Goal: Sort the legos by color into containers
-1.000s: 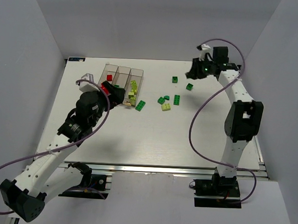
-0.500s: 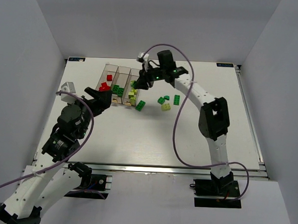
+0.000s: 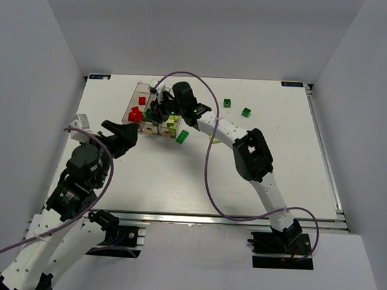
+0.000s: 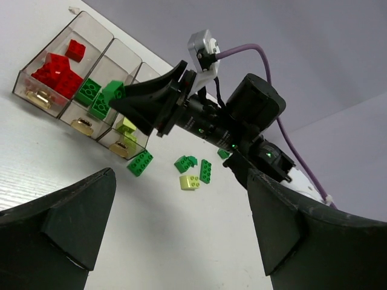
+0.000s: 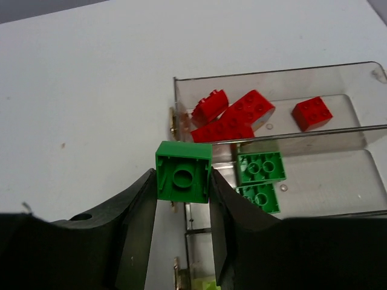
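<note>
Green brick (image 5: 183,175) is pinched by opposite side walls in the right end effector (image 5: 183,188), over the bins (image 5: 272,70), by the green-filled one. It is judged light, rigid and slick, so flat walls are best gripped. Left end effector (image 3: 121,134) is spread wide, empty.

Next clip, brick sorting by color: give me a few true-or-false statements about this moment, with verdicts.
1. The right gripper holds a green brick. True.
2. The left gripper is shut on a red brick. False: it is open and empty.
3. The red bricks lie in an end bin. True.
4. Every brick is already in a bin. False: loose green bricks and a yellow-green brick lie on the table.
</note>
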